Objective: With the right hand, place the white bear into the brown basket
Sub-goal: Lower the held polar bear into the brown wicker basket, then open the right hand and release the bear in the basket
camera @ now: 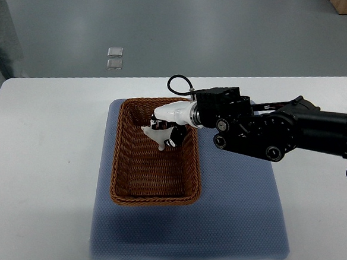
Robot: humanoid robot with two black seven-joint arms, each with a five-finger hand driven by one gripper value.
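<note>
Top view: right hand (163, 128) grips the white bear (153, 136) over the brown basket (151, 197).

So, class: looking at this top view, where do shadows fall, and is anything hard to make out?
Top view: lighting is soft and even, with no strong glare; a faint shadow lies on the blue padded mat before the brown woven basket; the small white bear under the right hand is pale and poorly resolved, so its outline is hard to read.

bright even light, soft shadows, sharp focus
</note>
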